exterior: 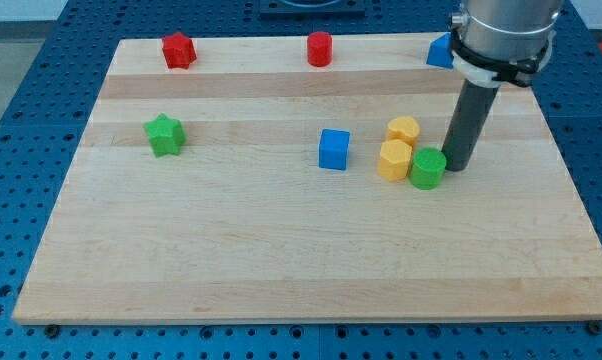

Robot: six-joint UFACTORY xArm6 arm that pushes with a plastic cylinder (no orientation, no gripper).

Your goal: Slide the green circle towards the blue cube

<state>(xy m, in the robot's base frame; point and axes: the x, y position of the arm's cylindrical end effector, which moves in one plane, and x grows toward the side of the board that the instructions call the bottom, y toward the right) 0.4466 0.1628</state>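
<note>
Green circle — my tip beside it

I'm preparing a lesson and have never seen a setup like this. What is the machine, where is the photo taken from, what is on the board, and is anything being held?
One camera looks down at a wooden board; its mounting isn't recorded. The machine is a robot arm ending in a dark rod, no pincer, so nothing is held. It only pushes. My tip sits just right of the green circle, which touches a yellow block; another yellow block lies behind. Further left is the blue cube, then a green star. Along the top: red star, red cylinder, another blue block.
</note>
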